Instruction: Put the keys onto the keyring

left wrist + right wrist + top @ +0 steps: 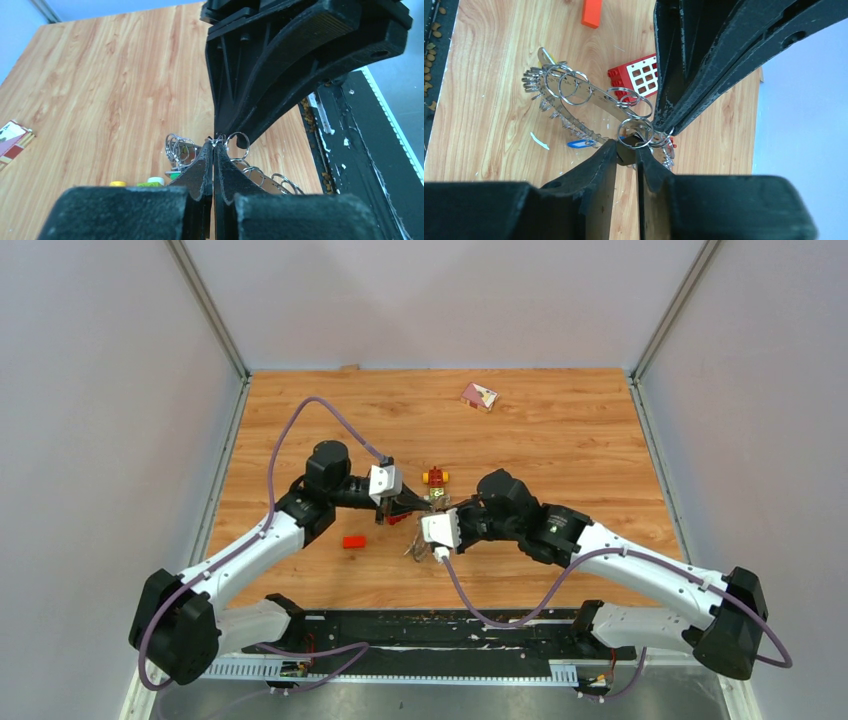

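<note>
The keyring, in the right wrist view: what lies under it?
Under the keyring I see bare wooden table, a blue key head and part of a red brick. The left gripper hides the rest of the brick.

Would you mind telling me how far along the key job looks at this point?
Done: the keyring already carries many small silver keys. In hand: the left gripper is shut on its edge, the right gripper close against it. Left: a blue key seems loose on the table.
</note>
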Tool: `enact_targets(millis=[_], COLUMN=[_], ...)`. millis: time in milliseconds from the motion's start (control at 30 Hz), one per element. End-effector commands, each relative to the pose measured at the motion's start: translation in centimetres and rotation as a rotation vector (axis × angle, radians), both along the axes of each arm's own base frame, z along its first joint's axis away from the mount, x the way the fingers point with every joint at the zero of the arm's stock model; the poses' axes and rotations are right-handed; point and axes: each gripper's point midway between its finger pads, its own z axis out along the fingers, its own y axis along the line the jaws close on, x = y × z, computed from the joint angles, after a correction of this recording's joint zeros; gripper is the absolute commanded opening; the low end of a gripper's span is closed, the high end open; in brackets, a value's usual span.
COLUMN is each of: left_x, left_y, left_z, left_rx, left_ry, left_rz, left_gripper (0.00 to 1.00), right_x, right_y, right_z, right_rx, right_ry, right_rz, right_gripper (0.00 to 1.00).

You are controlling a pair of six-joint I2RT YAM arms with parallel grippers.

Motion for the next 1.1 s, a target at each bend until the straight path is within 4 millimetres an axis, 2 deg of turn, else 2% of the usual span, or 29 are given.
enact_targets(millis=[0, 200, 367, 633, 867, 1067], left_x=[1.1, 1.1, 0.2, -0.4, -0.4, -0.4], left_y=[-0.1, -0.1, -0.1, 0.1, 0.0, 0.0], left_z=[3.8, 4.9, 5.0, 3.9, 4.2, 4.4], left_rx=[-0.093, -0.121, -0.143, -0.116, -0.129, -0.138], left_ry=[-0.081, -0.109, -0.160, -0.197, -0.193, -0.192], left_rz=[0.043, 0.032, -0.023, -0.057, -0.040, -0.034], left_gripper=[0.00, 0.00, 0.00, 0.00, 0.00, 0.00], right_x=[0.2, 1.0, 1.8, 2.7, 1.3, 0.9], right_y=[0.1, -0.9, -2.0, -2.2, -0.4, 0.0], right_z=[2.2, 4.3, 6.6, 8.8, 7.8, 6.7], right_rx=[0.068, 0.123, 0.184, 0.240, 0.221, 0.202], right_ry=[-0.028, -0.046, -0.029, 0.018, 0.139, 0.176], right_rz=[-0.032, -0.088, -0.123, -0.161, -0.070, -0.046], right_gripper=[0.25, 0.28, 0.25, 0.21, 0.20, 0.20])
